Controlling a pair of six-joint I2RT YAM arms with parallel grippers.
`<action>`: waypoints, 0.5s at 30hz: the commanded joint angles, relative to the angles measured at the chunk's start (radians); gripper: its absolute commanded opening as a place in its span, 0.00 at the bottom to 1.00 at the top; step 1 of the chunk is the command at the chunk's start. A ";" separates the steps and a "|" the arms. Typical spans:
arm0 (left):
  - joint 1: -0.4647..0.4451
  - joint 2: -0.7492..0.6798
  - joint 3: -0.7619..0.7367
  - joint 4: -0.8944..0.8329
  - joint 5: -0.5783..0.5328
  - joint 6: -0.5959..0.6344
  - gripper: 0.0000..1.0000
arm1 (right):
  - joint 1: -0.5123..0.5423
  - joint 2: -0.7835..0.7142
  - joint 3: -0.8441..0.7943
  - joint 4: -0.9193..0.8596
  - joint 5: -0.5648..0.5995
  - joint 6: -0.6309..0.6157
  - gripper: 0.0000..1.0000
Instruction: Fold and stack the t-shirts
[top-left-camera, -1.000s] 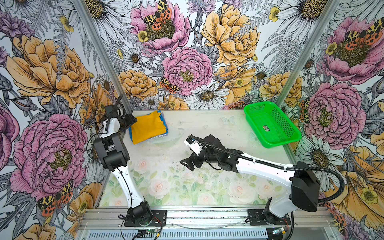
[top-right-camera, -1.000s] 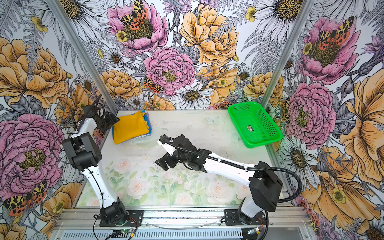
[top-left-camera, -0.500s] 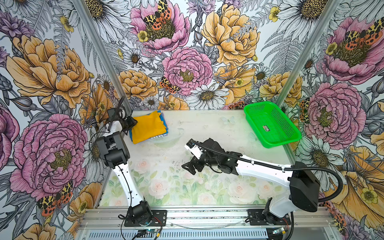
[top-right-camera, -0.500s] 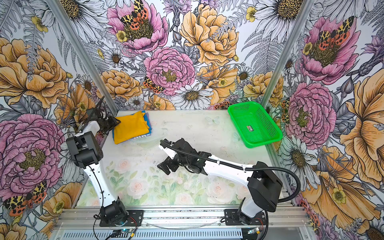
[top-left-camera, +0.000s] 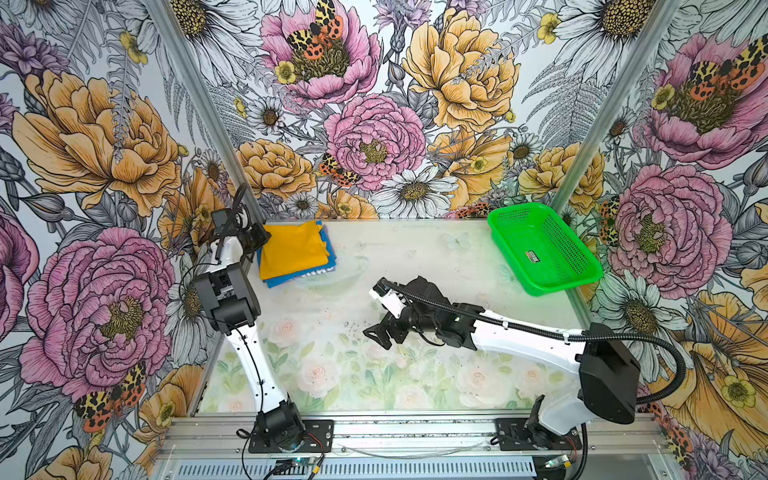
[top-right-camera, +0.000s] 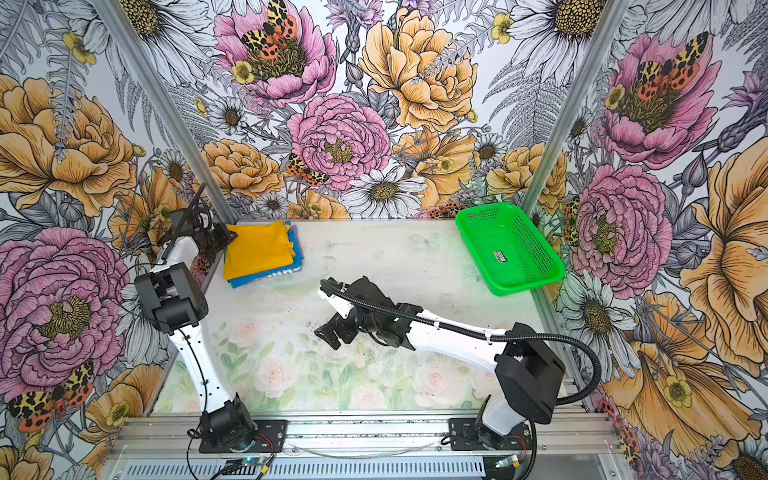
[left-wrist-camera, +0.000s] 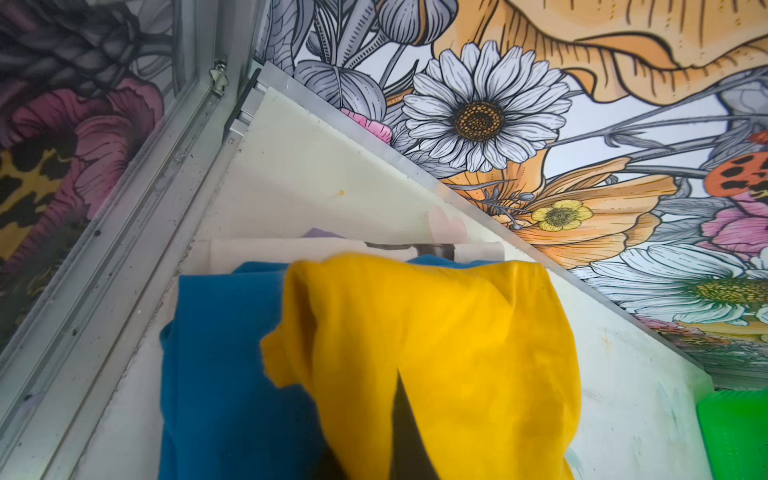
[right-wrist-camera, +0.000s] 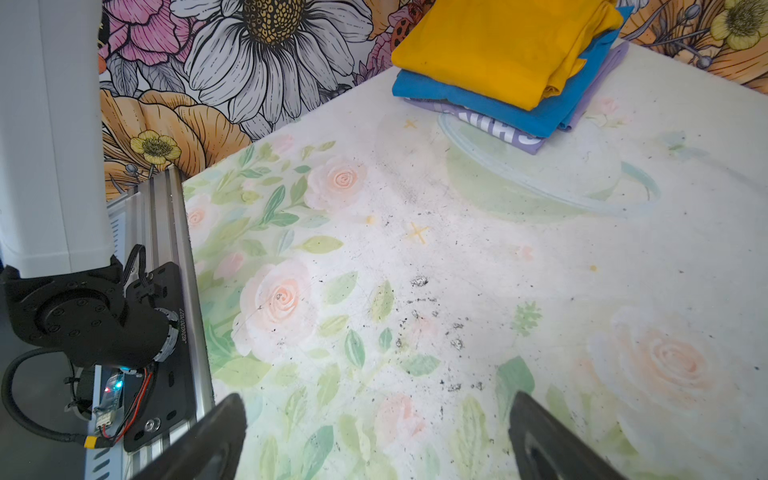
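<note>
Three folded t-shirts lie stacked at the table's back left corner: the mustard-yellow t-shirt (top-left-camera: 291, 249) (top-right-camera: 257, 249) on top of the blue t-shirt (top-left-camera: 275, 282) (top-right-camera: 245, 282), with a lavender one at the bottom. My left gripper (top-left-camera: 255, 241) (left-wrist-camera: 374, 436) sits at the stack's left edge, shut on a bunched-up fold of the yellow t-shirt (left-wrist-camera: 457, 332), which covers most of the jaws. The blue t-shirt (left-wrist-camera: 216, 374) lies flat under it. My right gripper (top-left-camera: 376, 334) (right-wrist-camera: 374, 419) hangs open over the middle of the table, with nothing between its fingers (right-wrist-camera: 216, 436).
A lavender printed shirt (right-wrist-camera: 519, 139) lies under the blue t-shirt (right-wrist-camera: 457, 89). The green perforated basket (top-left-camera: 552, 286) (top-right-camera: 523, 286) stands at the back right. The left wall and its metal rail (left-wrist-camera: 124, 232) run close beside the stack.
My left gripper's jaws have closed on the yellow t-shirt's left edge. The right gripper has drifted slightly toward the table's front, still open.
</note>
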 joint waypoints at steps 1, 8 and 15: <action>0.009 0.026 0.060 -0.002 0.020 -0.009 0.46 | 0.003 0.014 0.006 0.018 0.001 0.020 1.00; 0.042 -0.063 0.001 0.022 -0.017 -0.057 0.99 | 0.006 0.015 0.004 0.019 -0.011 0.027 0.99; 0.063 -0.152 -0.051 0.064 0.060 -0.105 0.99 | 0.015 0.014 0.001 0.020 -0.009 0.028 0.99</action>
